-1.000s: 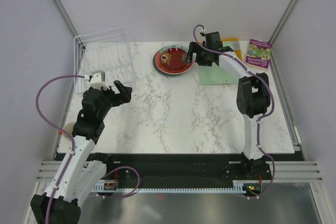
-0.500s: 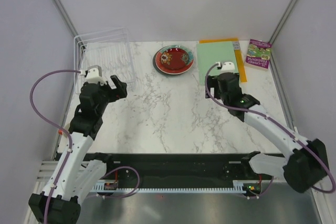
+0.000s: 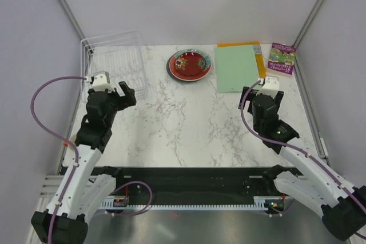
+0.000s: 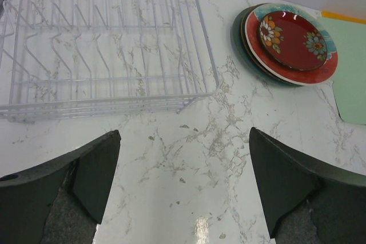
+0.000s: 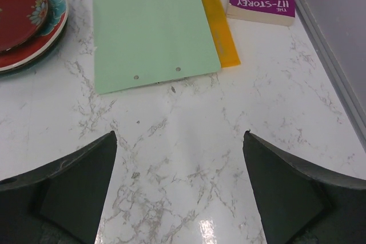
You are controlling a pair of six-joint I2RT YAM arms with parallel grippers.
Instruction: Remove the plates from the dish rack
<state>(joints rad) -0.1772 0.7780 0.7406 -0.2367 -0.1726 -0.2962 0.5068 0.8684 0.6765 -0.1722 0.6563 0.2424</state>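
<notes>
Reaching high over the table [image 3: 189, 124], we hold our left gripper [image 4: 183, 181] spread wide, facing the dish rack [image 3: 114, 61]. Our right gripper [image 5: 180, 192] hangs equally open before the green mat [image 5: 151, 27]. The plates [image 4: 289, 44] sit stacked between rack and mat.

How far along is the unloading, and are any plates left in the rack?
Done: the dish rack shows only bare wire slots, and the plates sit stacked beside the green mat. In hand: nothing; the left claw and right claw are both open. Left: no plate visible to move, so the job looks finished.
</notes>
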